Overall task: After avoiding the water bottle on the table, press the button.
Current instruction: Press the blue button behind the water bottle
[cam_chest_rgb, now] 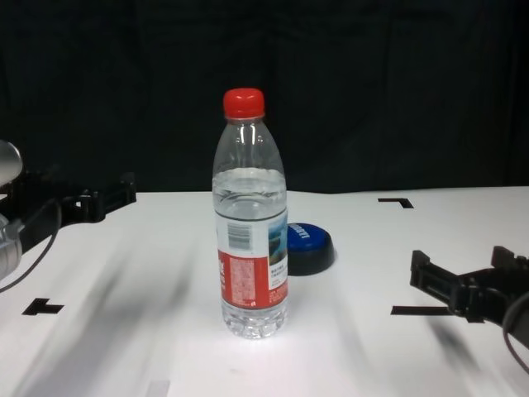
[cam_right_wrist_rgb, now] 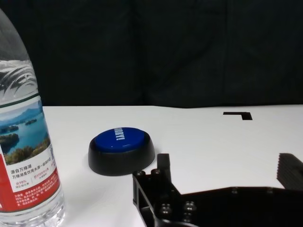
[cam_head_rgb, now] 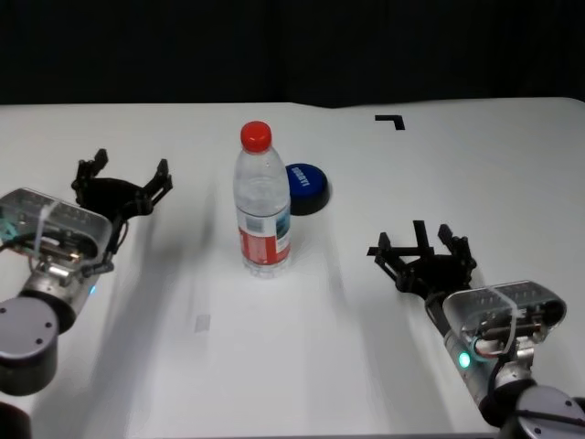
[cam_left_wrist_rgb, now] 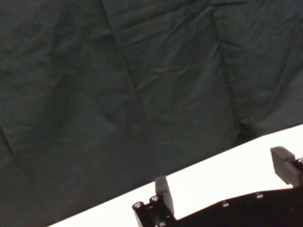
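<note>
The water bottle (cam_head_rgb: pixel 263 206) stands upright in the middle of the white table (cam_head_rgb: pixel 475 165), clear with a red cap and a red, white and blue label. The blue dome button (cam_head_rgb: pixel 306 186) on a black base sits just behind it, to its right. My right gripper (cam_head_rgb: pixel 419 240) is open and empty, low over the table to the right of the bottle and nearer than the button. In the right wrist view the button (cam_right_wrist_rgb: pixel 120 149) lies ahead of the fingers (cam_right_wrist_rgb: pixel 163 165), the bottle (cam_right_wrist_rgb: pixel 28 142) beside it. My left gripper (cam_head_rgb: pixel 126 169) is open and empty, far left of the bottle.
A black curtain hangs behind the table's far edge. Black tape marks lie at the back right (cam_head_rgb: pixel 391 120) and front left (cam_chest_rgb: pixel 43 307). A small pale tape strip (cam_head_rgb: pixel 203 322) lies in front of the bottle. Bare table lies between the right gripper and the button.
</note>
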`<state>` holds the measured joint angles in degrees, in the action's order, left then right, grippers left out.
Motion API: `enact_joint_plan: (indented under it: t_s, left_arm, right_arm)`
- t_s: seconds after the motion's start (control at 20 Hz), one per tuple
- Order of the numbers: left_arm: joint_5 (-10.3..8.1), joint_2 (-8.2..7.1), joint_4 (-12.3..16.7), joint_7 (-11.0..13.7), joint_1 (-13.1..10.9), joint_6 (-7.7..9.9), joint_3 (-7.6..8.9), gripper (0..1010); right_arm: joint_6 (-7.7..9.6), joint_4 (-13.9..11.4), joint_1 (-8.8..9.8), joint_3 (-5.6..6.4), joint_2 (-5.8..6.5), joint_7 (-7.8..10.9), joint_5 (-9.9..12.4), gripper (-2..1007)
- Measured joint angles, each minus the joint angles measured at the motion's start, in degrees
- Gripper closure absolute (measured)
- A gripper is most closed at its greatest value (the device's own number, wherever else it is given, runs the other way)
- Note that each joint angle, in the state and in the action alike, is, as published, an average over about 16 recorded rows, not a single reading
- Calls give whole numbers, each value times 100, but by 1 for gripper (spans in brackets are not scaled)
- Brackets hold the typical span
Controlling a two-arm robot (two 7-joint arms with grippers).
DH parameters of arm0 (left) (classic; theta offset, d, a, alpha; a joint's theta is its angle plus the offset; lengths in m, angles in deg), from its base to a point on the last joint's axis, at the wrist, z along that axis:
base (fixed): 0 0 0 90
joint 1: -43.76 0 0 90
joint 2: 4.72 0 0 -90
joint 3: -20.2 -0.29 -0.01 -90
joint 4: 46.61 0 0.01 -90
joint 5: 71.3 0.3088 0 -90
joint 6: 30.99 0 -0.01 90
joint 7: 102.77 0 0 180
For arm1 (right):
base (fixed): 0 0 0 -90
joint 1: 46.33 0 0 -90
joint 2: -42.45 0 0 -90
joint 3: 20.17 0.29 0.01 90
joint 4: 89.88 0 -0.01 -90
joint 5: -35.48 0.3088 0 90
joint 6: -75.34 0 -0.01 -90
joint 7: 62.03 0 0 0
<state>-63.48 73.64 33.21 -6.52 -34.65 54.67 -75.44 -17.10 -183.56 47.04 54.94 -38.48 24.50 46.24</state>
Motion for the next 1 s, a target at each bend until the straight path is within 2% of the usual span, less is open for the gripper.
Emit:
enact_joint_plan:
  t_s: [1.0]
  left_arm:
    - [81, 127, 546, -171, -549, 133, 284, 7]
  right_arm:
    - [0, 0, 0, 0, 0, 0, 0, 2]
